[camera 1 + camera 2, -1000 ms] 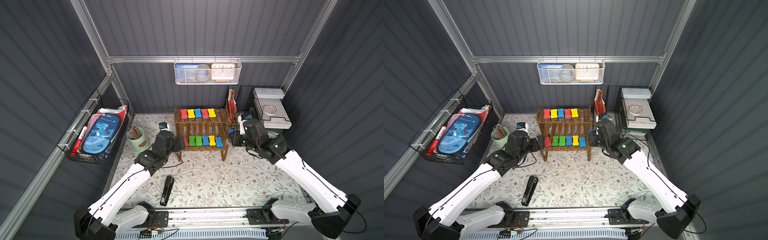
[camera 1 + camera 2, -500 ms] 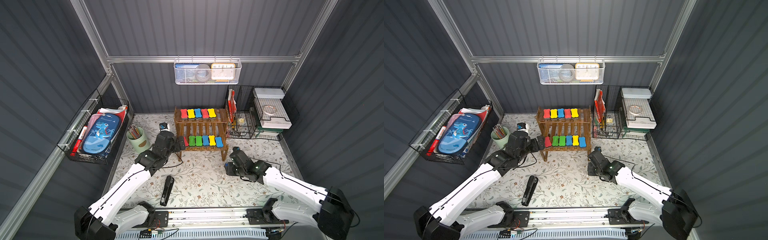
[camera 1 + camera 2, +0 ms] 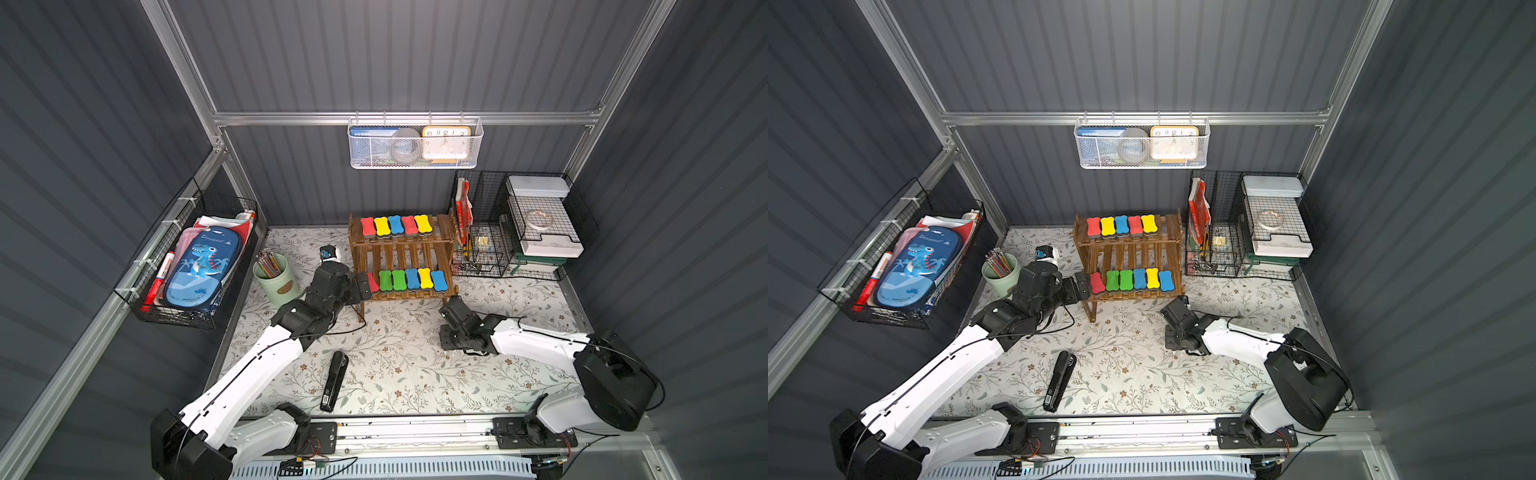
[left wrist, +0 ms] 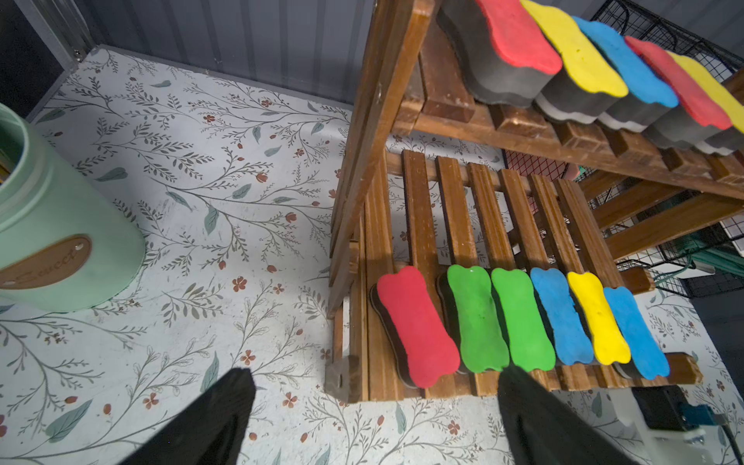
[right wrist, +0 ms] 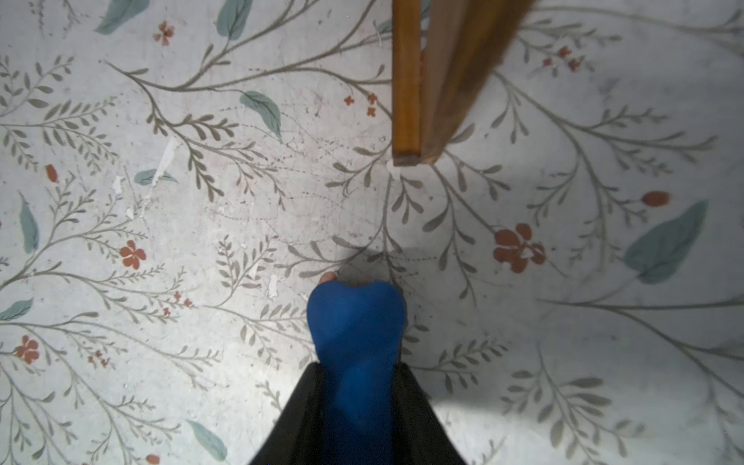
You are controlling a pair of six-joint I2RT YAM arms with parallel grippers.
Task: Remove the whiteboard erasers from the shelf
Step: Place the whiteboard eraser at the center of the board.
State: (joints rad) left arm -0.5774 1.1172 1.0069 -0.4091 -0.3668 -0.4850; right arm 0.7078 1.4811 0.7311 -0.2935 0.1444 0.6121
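Observation:
The shelf (image 3: 401, 253) (image 3: 1129, 255) is a brown slatted rack. Its upper tier carries several whiteboard erasers (image 3: 394, 225), and the lower tier a row from red (image 4: 416, 326) to blue (image 3: 438, 280). My left gripper (image 4: 374, 374) (image 3: 362, 287) stands open at the left end of the lower tier, just short of the red eraser, nothing between its fingers. My right gripper (image 5: 356, 368) is shut on a blue eraser (image 5: 356, 322), low over the mat near the shelf's front right leg (image 5: 414, 100). The top views hide this eraser under the right wrist (image 3: 469, 328).
A green pencil cup (image 3: 276, 278) stands left of my left arm. A black stapler (image 3: 334, 380) lies on the mat near the front. A black wire organiser (image 3: 519, 232) stands right of the shelf. A wall basket (image 3: 199, 266) hangs on the left.
My right arm has swung down from the shelf's right end to the mat in front of its right leg, carrying the blue eraser. The left arm has not moved.

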